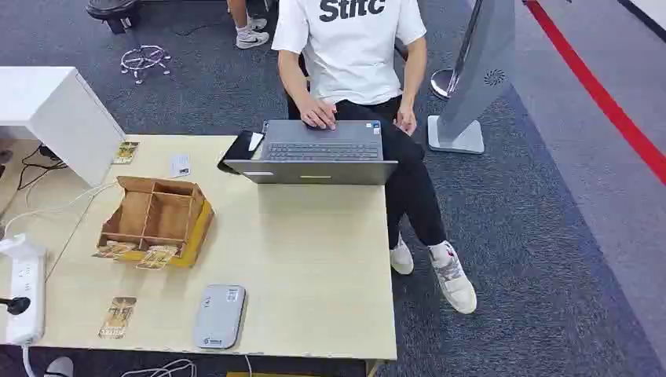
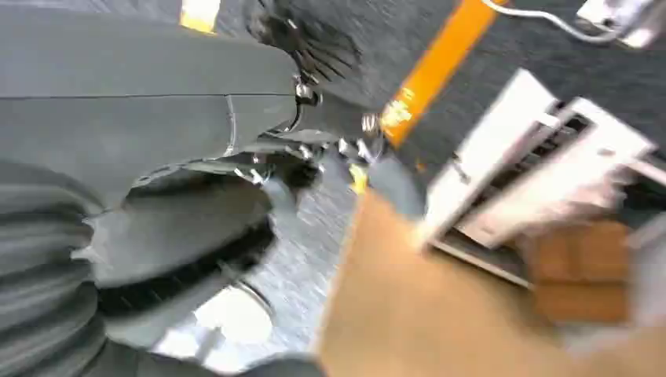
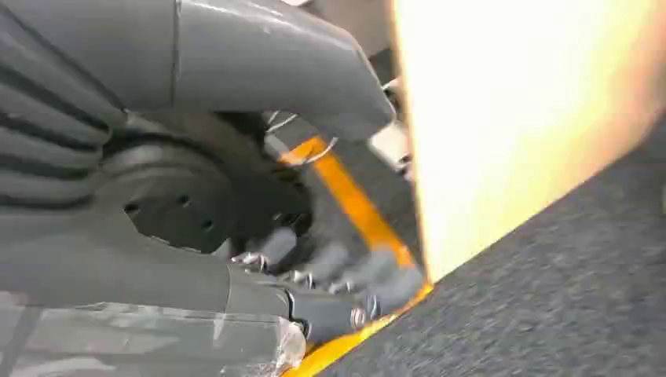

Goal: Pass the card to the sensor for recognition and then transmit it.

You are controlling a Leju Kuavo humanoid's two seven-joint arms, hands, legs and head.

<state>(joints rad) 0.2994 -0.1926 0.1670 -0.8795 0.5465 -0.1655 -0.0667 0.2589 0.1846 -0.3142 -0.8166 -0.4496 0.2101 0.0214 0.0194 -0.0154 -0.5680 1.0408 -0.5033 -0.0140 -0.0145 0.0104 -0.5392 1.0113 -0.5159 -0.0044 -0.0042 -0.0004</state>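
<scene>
A light wooden table (image 1: pixel 314 259) carries the work items. The card (image 1: pixel 118 316) lies flat near the front-left corner of the table, with a grey flat sensor (image 1: pixel 219 316) beside it, the two apart and not touching. Behind them, toward the left-centre of the table, stands an open wooden compartment box (image 1: pixel 155 217) on a yellow base; two further cards (image 1: pixel 137 254) lean at its front edge. Another card (image 1: pixel 126 151) and a small white card (image 1: pixel 180 165) lie toward the far-left side, next to a white cabinet (image 1: pixel 55 110). A white power strip (image 1: pixel 25 287) with attached cables rests at the left edge of the table. A grey laptop (image 1: pixel 318 153) sits open at the far edge, beside a black object (image 1: pixel 239 151) on its left. A person in a white shirt (image 1: pixel 349 39) sits behind the laptop with one hand (image 1: pixel 318 115) on its keyboard. In the left wrist view, the left hand (image 2: pixel 259 196) is blurred, held off the table edge with nothing visible in it; whether its fingers are apart or curled cannot be told. In the right wrist view, the right hand (image 3: pixel 314 267) has its fingers (image 3: pixel 377 287) extended beside the table edge above grey carpet (image 3: pixel 565 298), spread and holding nothing.
</scene>
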